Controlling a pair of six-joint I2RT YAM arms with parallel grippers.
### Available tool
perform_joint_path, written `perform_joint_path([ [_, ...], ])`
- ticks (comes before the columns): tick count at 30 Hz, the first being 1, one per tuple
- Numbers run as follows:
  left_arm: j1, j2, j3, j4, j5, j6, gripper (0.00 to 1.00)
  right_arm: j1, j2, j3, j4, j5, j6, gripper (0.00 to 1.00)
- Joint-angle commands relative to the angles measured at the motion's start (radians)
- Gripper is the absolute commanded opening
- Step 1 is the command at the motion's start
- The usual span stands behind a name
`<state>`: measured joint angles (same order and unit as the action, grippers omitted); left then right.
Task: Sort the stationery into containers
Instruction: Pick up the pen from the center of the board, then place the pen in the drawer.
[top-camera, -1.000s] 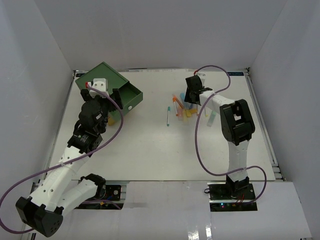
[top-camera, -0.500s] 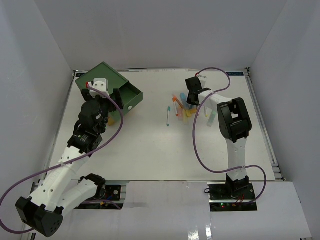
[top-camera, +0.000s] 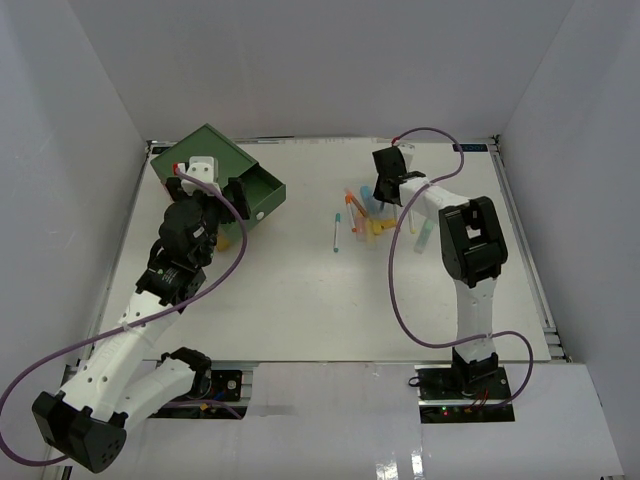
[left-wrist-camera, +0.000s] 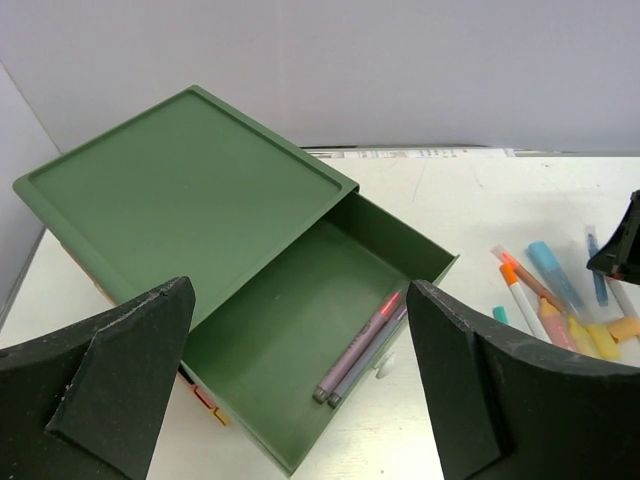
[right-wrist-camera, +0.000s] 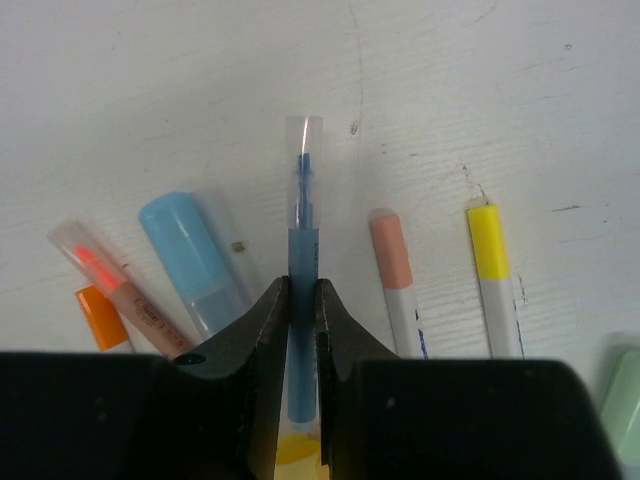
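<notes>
- The right gripper (top-camera: 385, 196) (right-wrist-camera: 302, 292), upper middle-right in the top view, is clamped on a blue pen (right-wrist-camera: 303, 245). Its jaws pinch the barrel, and the pen's clear cap points to the top of the wrist frame.
- The left gripper (top-camera: 214, 196) (left-wrist-camera: 300, 300), upper left in the top view, has its jaws wide apart. It holds nothing and hangs over the open drawer.
- The chest (top-camera: 205, 153) sits in the table's upper-left corner. Its green top drawer (left-wrist-camera: 405, 245) is pulled out, with two pens (left-wrist-camera: 358, 348) lying side by side inside, toward the lower right.
- The pile (top-camera: 366, 218) of loose stationery lies under and just beside the right gripper.
- In the wrist view, a light-blue marker (right-wrist-camera: 195, 260) and an orange-tipped pen (right-wrist-camera: 105, 275) lie left of the held pen. A pink-capped pen (right-wrist-camera: 392, 255) and a yellow-capped pen (right-wrist-camera: 490, 250) lie right of it.
- A lone pen (top-camera: 337, 232) lies apart, left of the pile.
- The table (top-camera: 300, 300) is white, with plain white walls (top-camera: 320, 60) on three sides.
</notes>
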<state>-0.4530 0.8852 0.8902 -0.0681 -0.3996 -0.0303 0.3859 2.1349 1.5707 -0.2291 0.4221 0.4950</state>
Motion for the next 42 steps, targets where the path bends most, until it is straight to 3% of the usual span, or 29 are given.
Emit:
perform_joint_path([
  [1,0.007,-0.008,0.029,-0.009,0.057,-0.045,0.98,-0.005,-0.152,-0.032,0.103,-0.035,-0.024,0.09],
  [6,0.007,0.037,0.095,-0.068,0.154,-0.138,0.98,-0.004,-0.37,-0.286,0.284,-0.244,-0.085,0.08],
  [13,0.005,0.15,0.196,-0.075,0.5,-0.37,0.98,0.014,-0.726,-0.618,0.549,-0.534,-0.104,0.09],
  [15,-0.016,0.216,0.225,-0.059,0.537,-0.45,0.98,0.028,-0.785,-0.672,0.618,-0.607,-0.104,0.09],
  [22,-0.257,0.411,0.328,0.025,0.415,-0.508,0.98,0.064,-1.015,-0.842,0.766,-0.72,-0.104,0.13],
  [33,-0.374,0.586,0.412,0.132,0.3,-0.585,0.93,0.065,-1.138,-0.956,0.82,-0.77,-0.056,0.14],
  [37,-0.398,0.607,0.415,0.166,0.292,-0.58,0.86,0.065,-1.149,-0.976,0.841,-0.769,-0.038,0.14],
  [42,-0.414,0.627,0.411,0.169,0.288,-0.583,0.65,0.065,-1.158,-0.983,0.852,-0.766,-0.026,0.15],
])
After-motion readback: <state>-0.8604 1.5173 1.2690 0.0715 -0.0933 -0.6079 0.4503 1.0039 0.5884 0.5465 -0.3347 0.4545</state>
